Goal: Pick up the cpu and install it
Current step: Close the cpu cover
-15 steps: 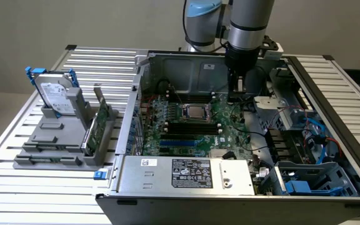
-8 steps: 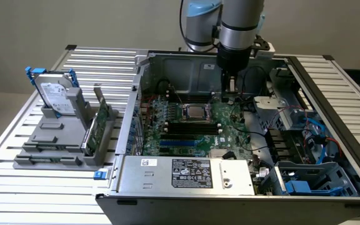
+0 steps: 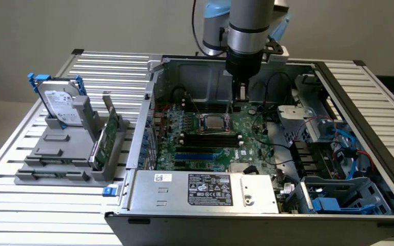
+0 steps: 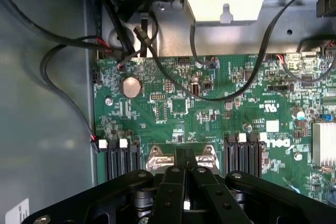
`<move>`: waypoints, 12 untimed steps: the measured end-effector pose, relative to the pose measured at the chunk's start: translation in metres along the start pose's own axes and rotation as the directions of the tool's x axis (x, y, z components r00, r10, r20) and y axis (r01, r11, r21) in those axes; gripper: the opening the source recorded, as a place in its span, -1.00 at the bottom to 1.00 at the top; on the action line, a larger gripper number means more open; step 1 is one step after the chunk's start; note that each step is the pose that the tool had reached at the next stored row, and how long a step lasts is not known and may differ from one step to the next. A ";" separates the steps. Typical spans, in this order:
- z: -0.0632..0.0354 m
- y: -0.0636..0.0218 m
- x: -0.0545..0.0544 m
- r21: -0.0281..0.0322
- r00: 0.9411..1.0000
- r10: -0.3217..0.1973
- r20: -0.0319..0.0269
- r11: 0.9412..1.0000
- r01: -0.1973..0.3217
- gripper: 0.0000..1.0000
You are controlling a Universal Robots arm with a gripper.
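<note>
In the exterior view the cpu (image 3: 214, 123), a small silvery square, lies flat in the socket in the middle of the green motherboard (image 3: 204, 148) inside the open computer case. My gripper (image 3: 240, 98) hangs from the arm just behind and to the exterior view's right of the socket, a little above the board. In the wrist view its black fingers (image 4: 176, 174) are pressed together, shut, and I see nothing between them. They cover most of the socket, so only the socket's metal frame (image 4: 157, 157) shows on either side.
The case wall (image 3: 149, 102) and drive cage (image 3: 307, 110) flank the board. Black cables (image 4: 73, 45) loop over its far end, and memory slots (image 4: 119, 161) stand beside the socket. On the exterior view's left, a grey stand (image 3: 67, 154) holds a hard drive (image 3: 63, 105) and an upright green card (image 3: 108, 138).
</note>
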State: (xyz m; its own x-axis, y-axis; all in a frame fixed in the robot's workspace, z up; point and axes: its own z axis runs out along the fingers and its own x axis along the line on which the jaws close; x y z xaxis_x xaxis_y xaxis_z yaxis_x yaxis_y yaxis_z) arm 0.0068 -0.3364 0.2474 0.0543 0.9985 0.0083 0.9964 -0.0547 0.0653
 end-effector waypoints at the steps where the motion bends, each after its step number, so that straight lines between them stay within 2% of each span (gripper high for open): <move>1: -0.0002 -0.0020 0.000 0.000 1.000 0.000 0.000 1.000 0.000 -0.79; 12: -0.0029 -0.0304 -0.002 0.000 1.000 0.000 0.000 1.000 0.000 -0.79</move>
State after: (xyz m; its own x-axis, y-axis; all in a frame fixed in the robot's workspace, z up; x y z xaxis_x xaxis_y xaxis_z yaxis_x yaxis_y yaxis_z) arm -0.0238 -0.3364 0.2483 0.0543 0.9985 0.0081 0.9964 -0.0547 0.0653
